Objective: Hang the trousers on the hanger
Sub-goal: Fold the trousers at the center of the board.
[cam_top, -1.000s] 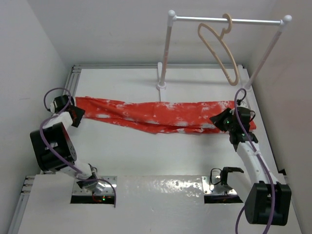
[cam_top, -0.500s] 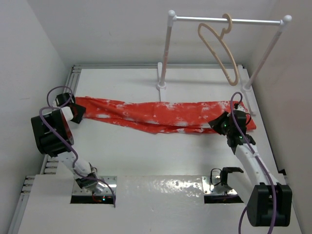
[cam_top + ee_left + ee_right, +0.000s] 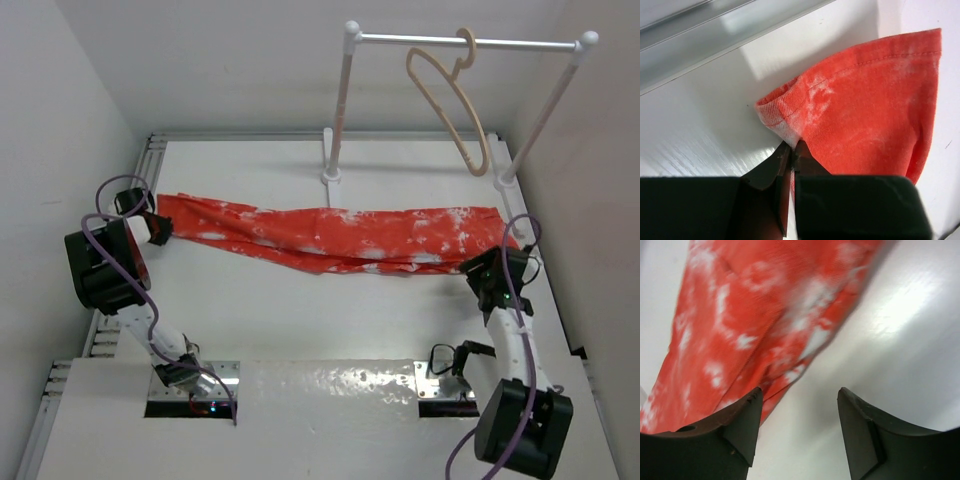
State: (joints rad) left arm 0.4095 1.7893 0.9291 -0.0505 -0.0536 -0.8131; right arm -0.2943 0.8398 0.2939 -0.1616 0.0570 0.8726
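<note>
The left claw (image 3: pixel 791 150) is pinched together on a hem corner of the bright red-orange fabric trousers with white speckled blotches (image 3: pixel 330 235). In its wrist view the two dark fingers meet with the stitched fold caught between them, and the cloth fans out ahead of the tips and to their right. From that claw the trousers run as one long, slightly rumpled band across the white table (image 3: pixel 300 330) toward the other arm, lying on the surface.

The right claw (image 3: pixel 800 395) stands with its fingers apart and nothing between them. The far end of the trousers lies just ahead of it and to its left, with bare table showing between and beyond the fingertips. Whether its left finger brushes the edge of the fabric is hard to tell, since the cloth is blurred there.

The thin pale tan wooden hanger with a triangular outline and a curved hook (image 3: pixel 450 95) hangs beyond and above the right claw, well apart from it. Its hook sits over a white metal rail (image 3: pixel 500 43) on two posts. The hanger hangs tilted and is apart from the trousers.
</note>
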